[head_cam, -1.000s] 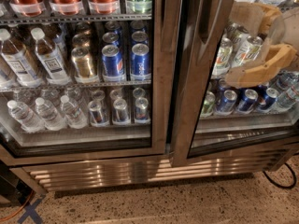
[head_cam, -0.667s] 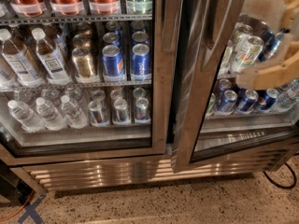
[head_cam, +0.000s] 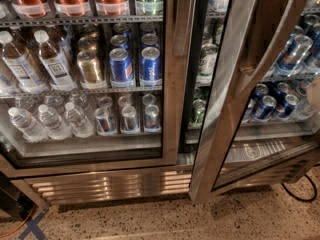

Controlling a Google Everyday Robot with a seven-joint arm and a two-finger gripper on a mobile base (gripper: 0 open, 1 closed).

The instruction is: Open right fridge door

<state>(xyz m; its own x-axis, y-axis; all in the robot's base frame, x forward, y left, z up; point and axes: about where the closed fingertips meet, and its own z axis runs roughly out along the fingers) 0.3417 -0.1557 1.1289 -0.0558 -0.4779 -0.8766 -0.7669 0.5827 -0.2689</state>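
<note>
The right fridge door [head_cam: 224, 119], glass in a brushed steel frame, stands swung partly outward, its free edge away from the centre post. Its long curved handle [head_cam: 272, 54] runs up the frame. Through the gap, shelves of cans [head_cam: 204, 64] show inside the fridge. Blue cans [head_cam: 265, 106] show through the pane. The left door [head_cam: 171, 84] is closed over water bottles, gold cans and blue cans. Only a pale beige sliver of my gripper [head_cam: 315, 94] shows at the right edge, beside the door's pane.
A steel grille [head_cam: 110, 184] runs along the fridge base above the speckled floor. A black cable [head_cam: 301, 196] loops on the floor at the right. An orange cable and blue tape [head_cam: 31, 225] lie at the bottom left corner.
The right door has swung farther outward, widening the gap at the centre post. My gripper has moved right, almost out of the frame.
</note>
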